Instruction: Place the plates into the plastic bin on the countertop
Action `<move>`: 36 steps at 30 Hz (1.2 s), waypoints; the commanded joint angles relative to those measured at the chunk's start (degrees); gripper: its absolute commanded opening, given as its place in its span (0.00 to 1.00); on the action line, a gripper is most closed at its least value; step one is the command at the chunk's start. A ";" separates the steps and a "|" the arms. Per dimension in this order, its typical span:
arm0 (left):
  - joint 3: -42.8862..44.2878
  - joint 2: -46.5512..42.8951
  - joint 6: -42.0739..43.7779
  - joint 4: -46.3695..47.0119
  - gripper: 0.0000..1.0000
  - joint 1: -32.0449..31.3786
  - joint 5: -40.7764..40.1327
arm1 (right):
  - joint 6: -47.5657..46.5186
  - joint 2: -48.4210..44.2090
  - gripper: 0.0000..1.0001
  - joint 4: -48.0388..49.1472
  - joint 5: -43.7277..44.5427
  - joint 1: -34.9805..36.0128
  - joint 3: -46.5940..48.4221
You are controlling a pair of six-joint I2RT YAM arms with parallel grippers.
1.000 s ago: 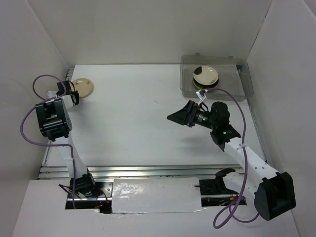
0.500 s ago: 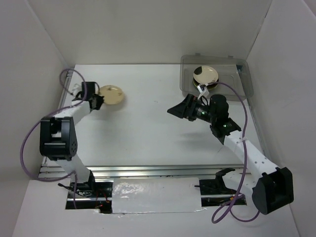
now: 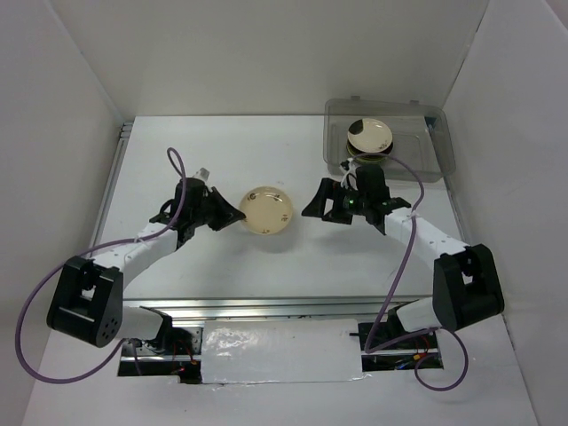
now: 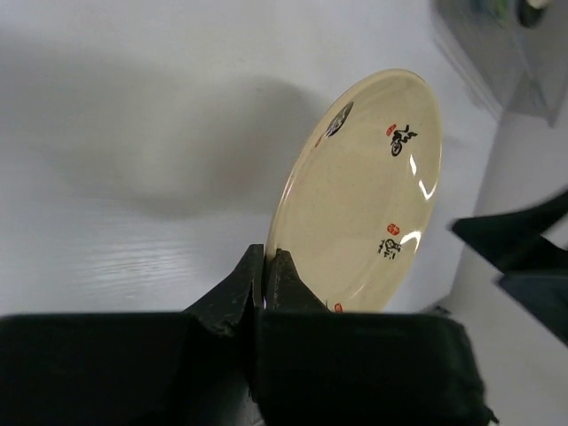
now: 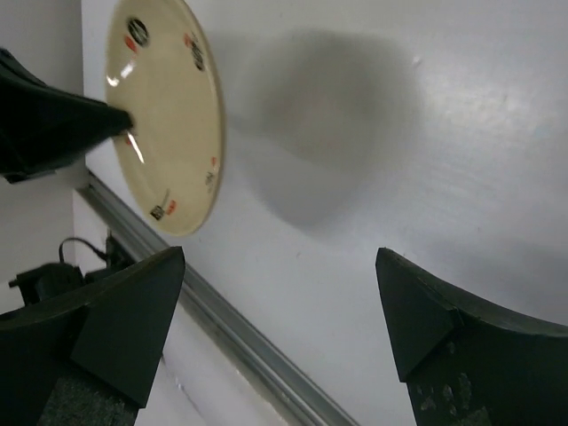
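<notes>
My left claw (image 3: 236, 216) has been carrying the cream plate (image 3: 269, 209) from upper left to centre frame, clamping its rim. My right claw (image 3: 317, 202) is gaping wide, apparently awaiting a handover toward the plastic bin (image 3: 439, 153).

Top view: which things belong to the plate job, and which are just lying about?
Job: cream plate pinched in the left tool; open right tool; plastic bin holding stacked plates.
Just there: metal rail; white wall panels.

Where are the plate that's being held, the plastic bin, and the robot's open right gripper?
cream plate (image 3: 269, 210), overhead view, centre of its face.
plastic bin (image 3: 417, 142), overhead view, bare floor on its right side.
right gripper (image 5: 280, 262), right wrist view, gap midway between its open fingertips.
</notes>
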 commanded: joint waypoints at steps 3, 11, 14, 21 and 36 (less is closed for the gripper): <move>1.77 -3.11 2.39 5.78 0.00 -2.43 6.52 | 0.71 -0.01 0.95 7.10 -8.29 1.37 -4.09; 1.51 -2.50 2.48 4.28 0.00 -4.71 6.43 | 4.49 0.78 0.88 11.67 -8.82 2.78 -5.50; 0.72 -2.94 1.95 5.51 0.00 -4.89 7.75 | 5.90 2.54 0.70 13.43 -8.91 3.57 -6.03; 1.33 -3.99 2.04 4.38 0.00 -4.98 7.84 | 8.97 4.30 0.41 15.99 -7.24 5.42 -6.03; 14.69 -24.63 13.37 -36.22 0.99 -7.00 -22.20 | 18.73 3.06 0.00 8.52 9.88 -10.83 3.45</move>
